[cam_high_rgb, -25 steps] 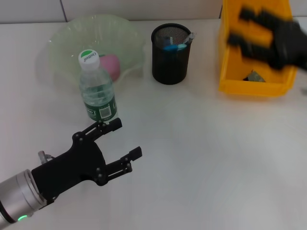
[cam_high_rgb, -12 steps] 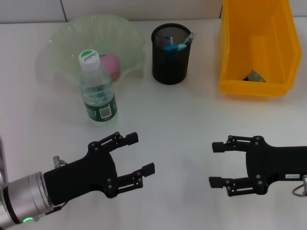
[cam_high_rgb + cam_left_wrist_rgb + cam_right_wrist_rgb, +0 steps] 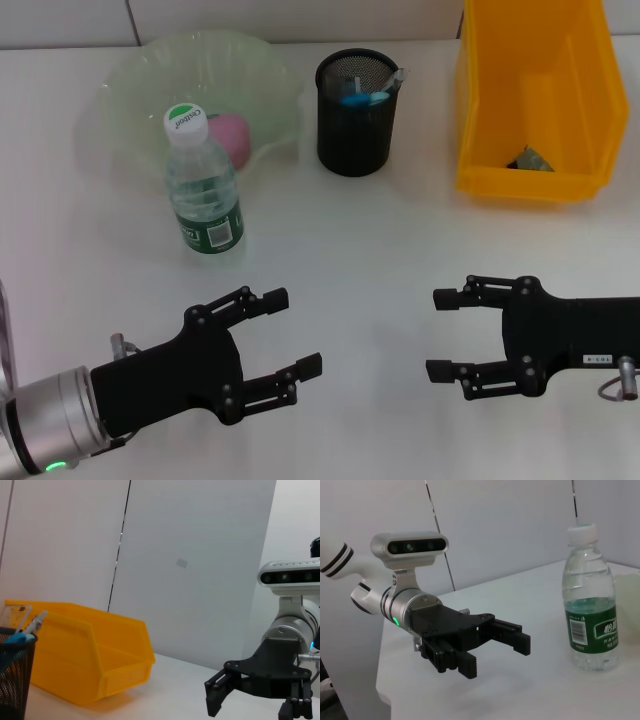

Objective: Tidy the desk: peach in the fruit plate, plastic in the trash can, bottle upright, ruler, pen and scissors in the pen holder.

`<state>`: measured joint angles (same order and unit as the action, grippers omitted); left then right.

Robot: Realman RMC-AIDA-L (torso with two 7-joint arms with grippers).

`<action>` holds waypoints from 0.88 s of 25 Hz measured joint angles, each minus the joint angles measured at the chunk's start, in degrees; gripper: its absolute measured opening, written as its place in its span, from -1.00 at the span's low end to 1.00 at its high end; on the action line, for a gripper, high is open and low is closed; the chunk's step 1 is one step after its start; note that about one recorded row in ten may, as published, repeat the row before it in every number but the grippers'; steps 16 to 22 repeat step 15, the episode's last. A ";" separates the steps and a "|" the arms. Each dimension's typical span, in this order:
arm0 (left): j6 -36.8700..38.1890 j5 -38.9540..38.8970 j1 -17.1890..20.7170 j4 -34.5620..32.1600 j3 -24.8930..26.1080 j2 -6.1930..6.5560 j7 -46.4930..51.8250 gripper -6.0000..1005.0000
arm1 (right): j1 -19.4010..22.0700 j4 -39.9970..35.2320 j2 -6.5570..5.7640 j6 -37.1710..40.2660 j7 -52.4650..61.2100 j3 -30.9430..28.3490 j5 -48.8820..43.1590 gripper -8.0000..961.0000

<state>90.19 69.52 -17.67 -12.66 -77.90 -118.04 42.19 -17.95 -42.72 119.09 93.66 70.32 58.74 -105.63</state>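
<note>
Both grippers hover with fingers spread: the left gripper [image 3: 283, 330] in front of the upright water bottle [image 3: 203, 187], the right gripper [image 3: 447, 333] farther from it.

trash can [image 3: 535, 100] top cropped, its contents indistinct

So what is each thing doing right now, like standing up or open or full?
bottle: upright, cap on
peach: in the fruit plate
pen holder: upright, items inside
trash can: scrap lying inside
left pincer: open, empty, above the table
right pincer: open, empty, above the table
</note>
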 joint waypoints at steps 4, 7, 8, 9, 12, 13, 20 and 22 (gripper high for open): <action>-0.01 0.01 0.06 0.01 -0.09 0.00 -0.36 0.62 | -0.84 0.51 0.00 -1.08 0.41 -0.03 -0.26 0.72; -0.01 0.01 0.15 0.01 -0.11 0.01 -0.49 0.62 | -1.02 0.58 0.00 -1.33 0.51 -0.03 -0.36 0.72; -0.01 0.00 0.18 0.01 -0.11 0.00 -0.49 0.62 | -1.08 0.60 0.00 -1.38 0.53 -0.03 -0.37 0.72; -0.01 0.01 0.23 0.01 -0.07 0.00 -0.50 0.62 | -1.18 0.60 0.00 -1.41 0.57 -0.03 -0.41 0.72; -0.01 0.01 0.41 0.01 0.07 0.00 -0.49 0.62 | -1.32 0.60 0.00 -1.42 0.59 -0.03 -0.43 0.72; -0.01 0.01 0.53 0.01 0.12 0.00 -0.44 0.62 | -1.43 0.60 0.00 -1.43 0.60 -0.03 -0.45 0.72; -0.01 0.01 0.63 0.01 0.16 0.01 -0.39 0.62 | -1.54 0.60 0.00 -1.49 0.61 -0.03 -0.46 0.72; -0.01 0.01 0.63 0.01 0.16 0.01 -0.39 0.62 | -1.54 0.60 0.00 -1.49 0.61 -0.03 -0.46 0.72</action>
